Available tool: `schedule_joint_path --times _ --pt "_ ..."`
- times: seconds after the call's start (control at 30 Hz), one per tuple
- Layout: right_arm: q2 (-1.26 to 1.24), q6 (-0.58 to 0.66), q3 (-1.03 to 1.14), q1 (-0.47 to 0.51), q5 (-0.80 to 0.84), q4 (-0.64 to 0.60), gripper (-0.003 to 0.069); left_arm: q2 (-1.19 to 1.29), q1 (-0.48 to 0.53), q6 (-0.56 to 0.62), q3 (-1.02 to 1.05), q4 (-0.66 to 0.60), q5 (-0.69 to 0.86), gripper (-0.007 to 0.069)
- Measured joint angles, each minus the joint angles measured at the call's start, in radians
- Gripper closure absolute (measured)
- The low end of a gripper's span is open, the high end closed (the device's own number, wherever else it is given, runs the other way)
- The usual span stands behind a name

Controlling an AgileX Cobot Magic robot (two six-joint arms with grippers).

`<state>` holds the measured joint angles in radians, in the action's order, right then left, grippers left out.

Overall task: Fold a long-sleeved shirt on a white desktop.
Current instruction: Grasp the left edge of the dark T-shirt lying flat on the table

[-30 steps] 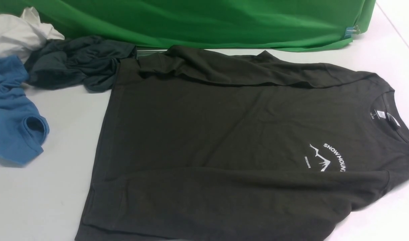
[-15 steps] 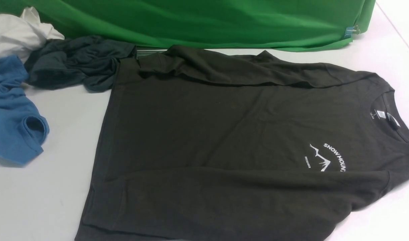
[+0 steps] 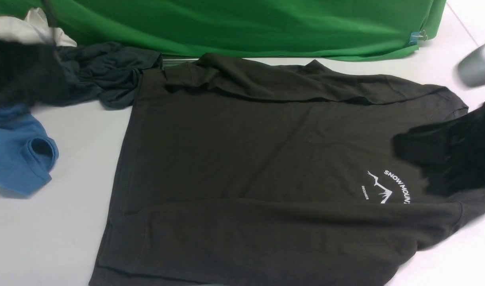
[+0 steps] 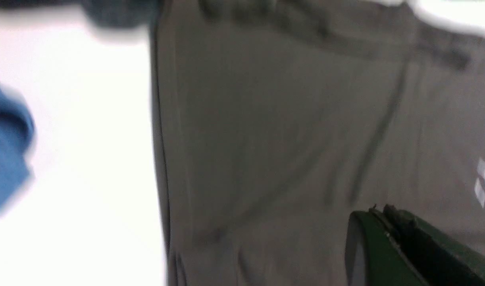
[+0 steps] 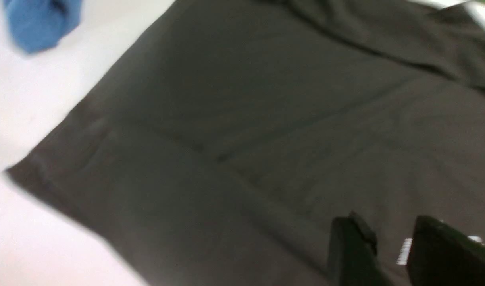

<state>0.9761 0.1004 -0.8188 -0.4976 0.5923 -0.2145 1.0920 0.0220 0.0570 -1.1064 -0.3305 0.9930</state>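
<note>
From the front, the long-sleeved shirt (image 3: 258, 159) lies flat on the white desktop (image 3: 48, 238), its long axis left-right, hem leftward. Only the left wrist view shows the left gripper (image 4: 381, 208) pinched together, empty. The right wrist view shows the right gripper (image 5: 389, 228) narrowly parted over the cloth.

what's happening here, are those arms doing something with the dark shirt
A two-armed robot is set to fold the long-sleeved shirt, which lies flat, print up, on the white desktop with both sleeves laid across its body. Neither arm holds cloth right now. The left pincer is shut and empty to the left of the shirt, and the right pincer is open over the chest near the print. A blue garment and a dark grey garment sit bunched on the robot's left.
</note>
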Motion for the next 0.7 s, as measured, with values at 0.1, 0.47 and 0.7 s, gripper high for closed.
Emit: schedule_joint_path --times 0.1,0.47,0.7 --pt "0.003 -0.037 0.000 -0.032 -0.031 0.000 0.0419 0.050 -0.018 -0.003 0.039 -0.004 0.016 0.0580" --pt "0.055 0.003 0.000 -0.044 -0.127 0.000 0.0419 0.151 -0.059 0.012 0.209 0.086 -0.034 0.0435" --pt "0.139 0.005 0.000 -0.044 -0.085 -0.001 0.0419 0.293 -0.060 0.038 0.256 0.104 -0.158 0.0146"
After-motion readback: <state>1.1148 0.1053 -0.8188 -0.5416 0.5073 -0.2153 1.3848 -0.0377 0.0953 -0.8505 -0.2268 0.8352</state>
